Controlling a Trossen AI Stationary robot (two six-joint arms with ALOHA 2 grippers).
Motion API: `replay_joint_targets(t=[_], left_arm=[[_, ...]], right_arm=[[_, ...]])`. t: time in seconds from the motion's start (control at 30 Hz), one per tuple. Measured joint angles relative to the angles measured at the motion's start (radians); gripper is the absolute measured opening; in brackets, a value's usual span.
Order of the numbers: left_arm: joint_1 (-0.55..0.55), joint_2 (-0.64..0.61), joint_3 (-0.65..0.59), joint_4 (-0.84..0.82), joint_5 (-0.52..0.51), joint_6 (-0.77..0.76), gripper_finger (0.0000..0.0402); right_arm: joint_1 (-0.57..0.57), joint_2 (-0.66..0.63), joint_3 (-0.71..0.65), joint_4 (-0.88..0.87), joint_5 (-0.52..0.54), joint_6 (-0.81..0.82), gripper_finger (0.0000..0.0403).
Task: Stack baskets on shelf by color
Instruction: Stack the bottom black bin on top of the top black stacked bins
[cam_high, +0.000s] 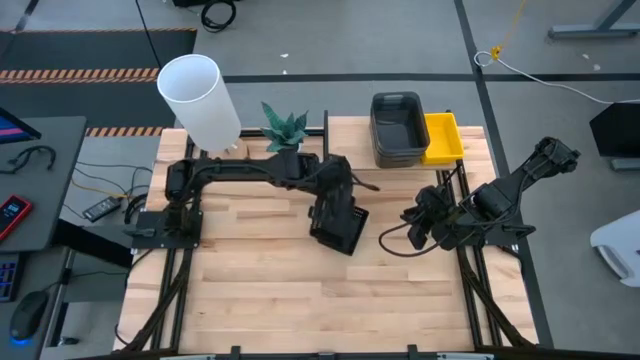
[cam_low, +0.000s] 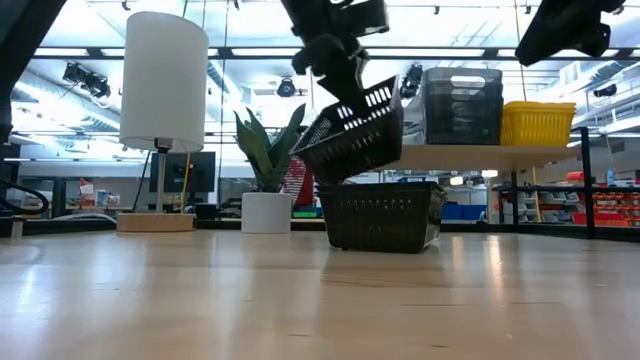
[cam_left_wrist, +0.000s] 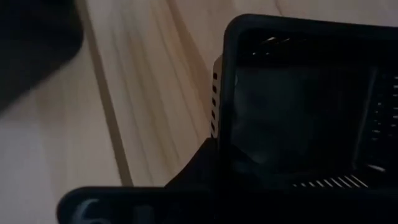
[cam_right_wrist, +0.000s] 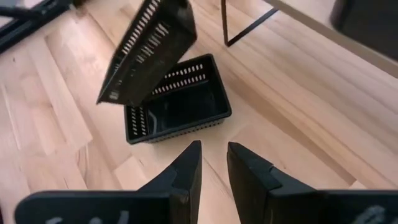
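Left gripper (cam_low: 340, 70) fingers hold a black mesh basket (cam_low: 355, 130) tilted above another black basket (cam_low: 382, 216) on the counter (cam_low: 320, 300); right gripper (cam_right_wrist: 212, 163) fingers narrow, empty, nearby

A robotics lab or workshop: a wooden table (cam_high: 300, 280) on grey floor, ceiling lights (cam_low: 80, 75), stocked shelving (cam_low: 610, 205) and cables (cam_high: 540, 70) around.

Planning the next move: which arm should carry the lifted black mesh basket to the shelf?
Left. The left gripper holds the tilted black mesh basket above another one; the right gripper is empty, off to the side.
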Motion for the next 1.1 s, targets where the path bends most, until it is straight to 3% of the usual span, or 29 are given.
replay_joint_targets(t=[0.33, 0.9, 1.1], left_arm=[[-0.019, 0.027, -0.001, 0.118, -0.001, 0.04, 0.0003], [-0.046, 0.112, 0.0, -0.037, 0.031, -0.006, 0.0021], [-0.051, 0.112, -0.001, -0.084, 0.191, -0.057, 0.0064]], right_arm=[[0.0, 0.0, 0.0, 0.011, 0.026, 0.045, 0.0082], [0.0, 0.0, 0.0, 0.047, 0.063, 0.037, 0.0082], [0.0, 0.0, 0.0, 0.055, 0.063, 0.029, 0.0082]])
